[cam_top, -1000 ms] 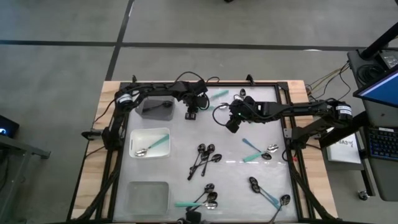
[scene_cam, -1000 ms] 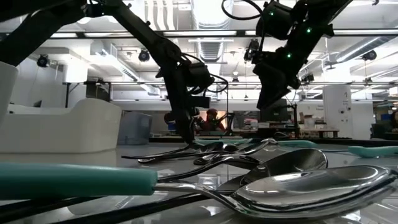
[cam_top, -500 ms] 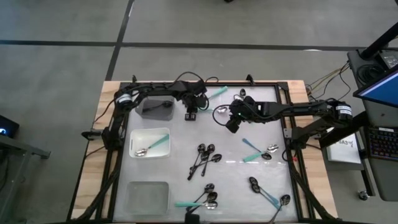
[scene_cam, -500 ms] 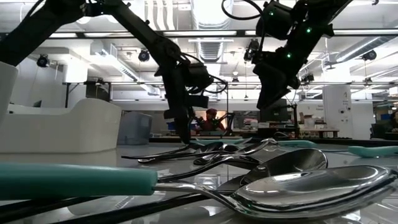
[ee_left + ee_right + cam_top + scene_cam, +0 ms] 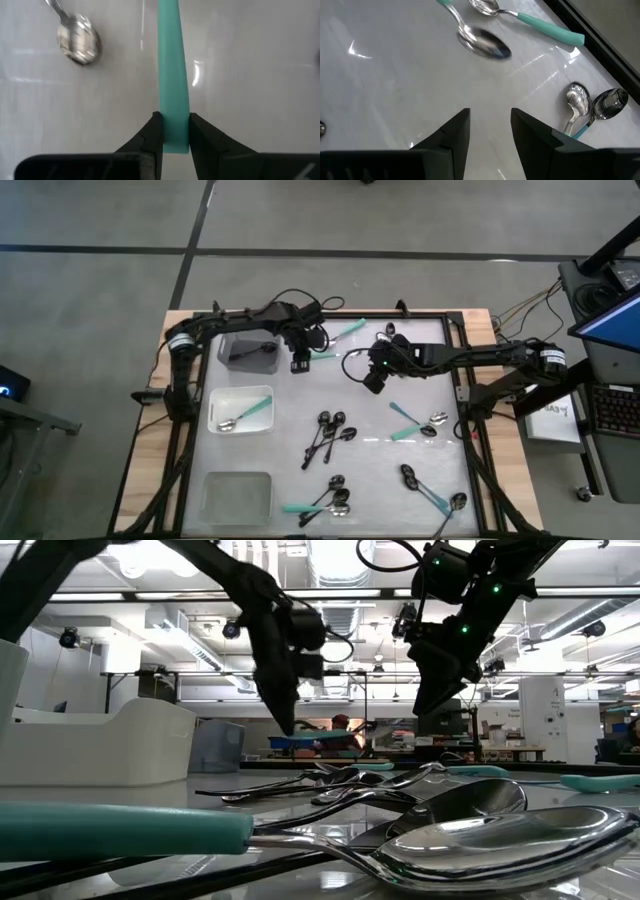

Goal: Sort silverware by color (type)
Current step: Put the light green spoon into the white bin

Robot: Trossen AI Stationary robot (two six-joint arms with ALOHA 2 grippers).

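My left gripper is near the grey bin, shut on a teal-handled spoon that it carries level above the table. My right gripper hangs open over the middle of the table's far half, touching nothing. Below and beyond it lie a silver-bowled spoon and a teal handle. More spoons lie in clusters in the table's middle, right and near parts. Another teal spoon lies by the far edge. My left gripper pinches the spoon's teal handle at its free end between its two fingers. The handle runs out from the fingers, crosswise to them. The spoon is lifted clear of the table and lies about level; its bowl is outside the wrist view.
Three bins stand along the table's left side: a grey one with a dark spoon in it, a white one holding a silver and teal spoon, and a clear one. A black frame rims the table. A silver spoon bowl lies below the left gripper.
My left gripper has risen and moved a little toward the table's left, toward the grey bin, carrying the teal-handled spoon, which is now lifted clear of the table. My right gripper has kept still.
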